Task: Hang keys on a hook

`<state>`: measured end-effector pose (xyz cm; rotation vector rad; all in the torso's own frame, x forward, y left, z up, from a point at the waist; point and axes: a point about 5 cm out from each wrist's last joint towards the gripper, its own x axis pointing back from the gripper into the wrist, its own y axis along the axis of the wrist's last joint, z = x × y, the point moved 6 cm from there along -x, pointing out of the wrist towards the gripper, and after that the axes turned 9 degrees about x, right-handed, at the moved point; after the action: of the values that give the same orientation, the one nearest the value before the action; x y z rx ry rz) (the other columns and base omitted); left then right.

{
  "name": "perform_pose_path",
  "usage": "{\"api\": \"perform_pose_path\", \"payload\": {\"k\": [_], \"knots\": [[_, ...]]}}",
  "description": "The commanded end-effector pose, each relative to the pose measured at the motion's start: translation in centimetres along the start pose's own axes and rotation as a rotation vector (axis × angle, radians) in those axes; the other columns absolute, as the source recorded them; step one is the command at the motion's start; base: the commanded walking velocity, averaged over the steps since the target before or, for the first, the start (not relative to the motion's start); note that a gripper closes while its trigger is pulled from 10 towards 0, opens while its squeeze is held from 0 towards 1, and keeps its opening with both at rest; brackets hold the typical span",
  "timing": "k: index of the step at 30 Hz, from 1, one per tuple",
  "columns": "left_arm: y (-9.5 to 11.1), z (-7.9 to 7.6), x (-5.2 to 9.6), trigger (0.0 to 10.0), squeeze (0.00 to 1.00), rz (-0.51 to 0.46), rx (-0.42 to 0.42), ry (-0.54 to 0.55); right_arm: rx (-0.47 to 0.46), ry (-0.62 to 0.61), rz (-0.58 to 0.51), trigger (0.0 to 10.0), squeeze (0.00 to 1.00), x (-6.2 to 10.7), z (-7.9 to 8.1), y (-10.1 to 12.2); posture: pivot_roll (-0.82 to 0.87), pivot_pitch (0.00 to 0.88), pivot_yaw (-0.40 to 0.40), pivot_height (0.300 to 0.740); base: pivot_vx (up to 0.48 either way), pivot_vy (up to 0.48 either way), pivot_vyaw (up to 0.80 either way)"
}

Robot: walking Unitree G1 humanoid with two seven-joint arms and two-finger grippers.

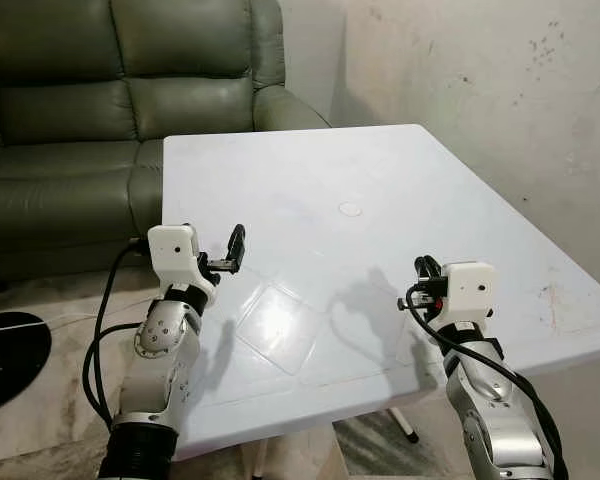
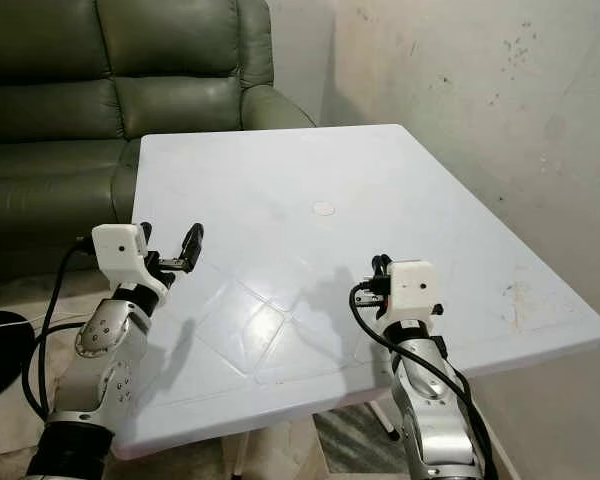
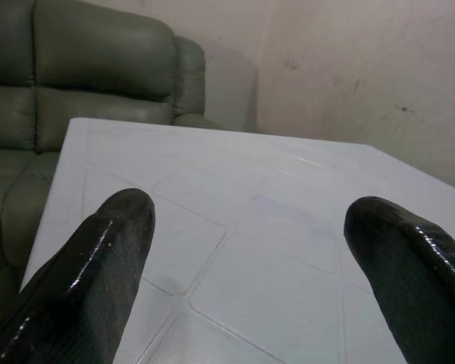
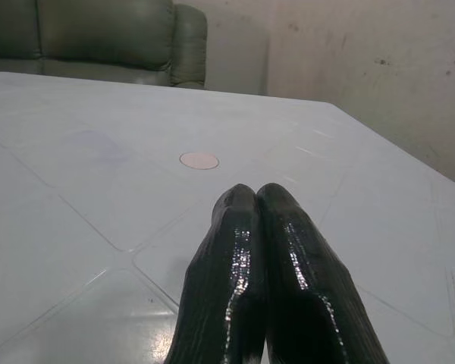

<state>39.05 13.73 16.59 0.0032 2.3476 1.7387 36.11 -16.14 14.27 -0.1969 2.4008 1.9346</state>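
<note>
Where the white table meets a stained plaster wall, a green leather sofa stands behind its far left corner. A small round cap marks the table's centre. Left pincer, fingers spread, hovers over the near left edge; right pincer, fingers pressed together, over the near right edge. A black disc lies on the floor. Keys and hook: location cannot be told.

Even, bright indoor light; glare patch on white table at 6 o'clock; soft arm shadows; wrist-view fingers sharp.
</note>
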Motion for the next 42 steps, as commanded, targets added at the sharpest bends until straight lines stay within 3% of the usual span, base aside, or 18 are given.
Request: {"api": "perform_pose_path", "payload": {"k": [1, 14, 18, 42], "knots": [[-0.35, 0.10, 0.13, 10.0, 0.00, 0.012, -0.008, 0.005, 0.008, -0.012, 0.002, 10.0, 0.00, 0.19, -0.27, -0.09, 0.01, 0.028, -0.050, 0.740, 0.000, -0.428, -0.69], [-0.64, 0.19, 0.25, 10.0, 0.00, 0.020, 0.008, 0.015, 0.009, -0.002, 0.004, 10.0, 0.00, 0.19, -0.11, -0.17, 0.01, 0.018, -0.058, 0.740, 0.000, -0.460, -0.69], [-0.63, 0.21, 0.26, 10.0, 0.00, 0.011, 0.055, 0.026, 0.010, 0.000, 0.004, 10.0, 0.00, 0.20, -0.09, -0.18, 0.01, 0.018, -0.058, 0.740, 0.000, 0.000, -0.68], [-1.21, -0.49, 0.45, 10.0, 0.00, 0.033, 0.073, 0.021, 0.021, 0.004, 0.005, 10.0, 0.00, 0.30, -0.23, -0.06, 0.00, 0.027, -0.063, 0.740, 0.000, 0.000, -0.69]]}}
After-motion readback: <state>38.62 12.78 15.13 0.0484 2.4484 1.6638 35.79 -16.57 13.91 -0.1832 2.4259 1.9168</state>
